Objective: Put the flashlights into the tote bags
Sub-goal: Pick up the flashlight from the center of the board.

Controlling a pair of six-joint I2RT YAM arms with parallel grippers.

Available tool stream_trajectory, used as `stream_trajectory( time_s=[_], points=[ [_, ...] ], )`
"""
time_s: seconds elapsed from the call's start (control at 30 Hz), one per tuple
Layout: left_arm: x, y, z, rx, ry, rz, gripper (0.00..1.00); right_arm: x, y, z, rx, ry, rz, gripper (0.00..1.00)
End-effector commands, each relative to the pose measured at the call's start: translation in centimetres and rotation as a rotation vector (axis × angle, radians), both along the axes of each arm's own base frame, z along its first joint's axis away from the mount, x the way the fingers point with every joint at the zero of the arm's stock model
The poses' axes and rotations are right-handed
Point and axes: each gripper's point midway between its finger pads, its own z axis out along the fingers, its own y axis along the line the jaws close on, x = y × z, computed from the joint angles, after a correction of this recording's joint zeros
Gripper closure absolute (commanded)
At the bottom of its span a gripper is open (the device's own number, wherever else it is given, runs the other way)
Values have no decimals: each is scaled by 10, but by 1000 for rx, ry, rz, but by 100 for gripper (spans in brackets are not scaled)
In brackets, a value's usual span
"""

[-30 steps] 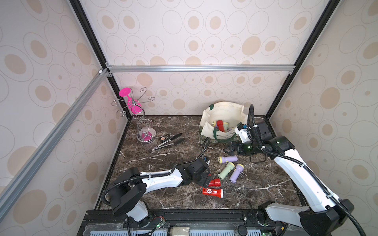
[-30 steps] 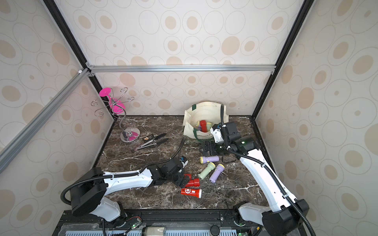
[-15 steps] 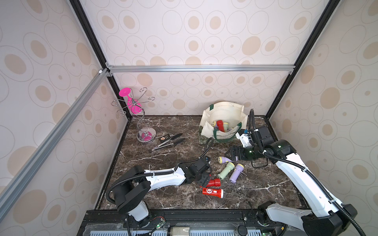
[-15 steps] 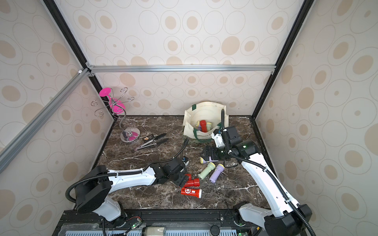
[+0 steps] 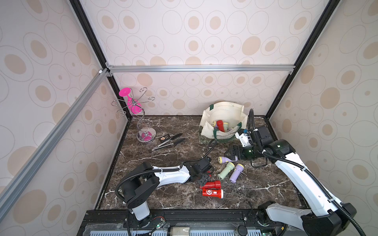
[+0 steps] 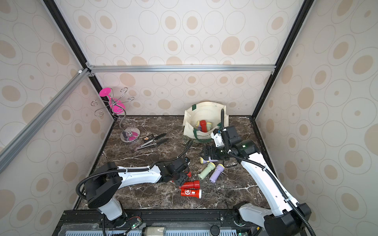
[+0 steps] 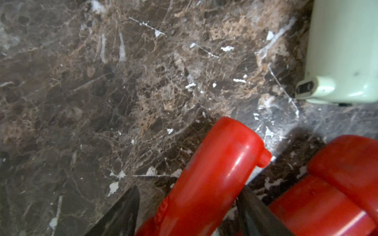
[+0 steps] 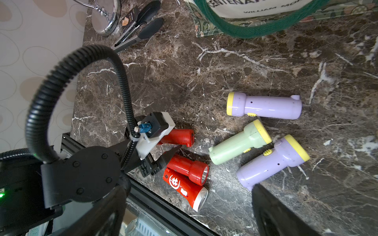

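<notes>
left gripper [image 7: 189, 187] sits open round a red flashlight [image 7: 221, 159], well off the tote bag [image 5: 223, 114]; right gripper [image 5: 229, 153] open too. A lopsided pinch could squirt it away.

On the cream tote bag [image 5: 223, 133] at the back of the worktop I read green print, "CENTENARY", then the handle covers the rest. My right wrist view shows a smaller line under it starting "WILLIAM MO" [image 8: 259, 10]. The nearest red flashlight [image 8: 184, 189] carries a white cog-and-crescent emblem, no words. The card on the tongs [image 5: 166, 137] is too small to read.
</notes>
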Motion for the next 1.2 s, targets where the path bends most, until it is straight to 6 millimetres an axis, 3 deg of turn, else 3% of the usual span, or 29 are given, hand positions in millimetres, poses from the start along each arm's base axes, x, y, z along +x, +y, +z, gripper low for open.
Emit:
stream_trajectory(
  time_s=[0.0, 0.27, 0.67, 0.73, 0.83, 0.97, 1.17],
  points=[
    [15, -6, 8, -3, -38, 9, 36, -2, 2, 2, 3, 7, 6, 3],
    [35, 3, 15, -108, -40, 166, 60, 1, 2, 6, 6, -4, 0, 4],
    [63, 4, 8, -125, -43, 333, 72, 2, 3, 7, 8, -8, 2, 5],
    [64, 2, 7, -126, -37, 334, 67, 1, 3, 5, 5, -5, 2, 5],
    [60, 3, 7, -120, -20, 321, 43, 0, 2, 3, 5, -7, 3, 5],
    [53, 10, 11, -111, -8, 324, 23, 0, 2, 4, 6, -11, 1, 5],
    [39, 22, 8, -104, 26, 338, 23, 2, 4, 4, 11, -9, 4, 6]
  ],
)
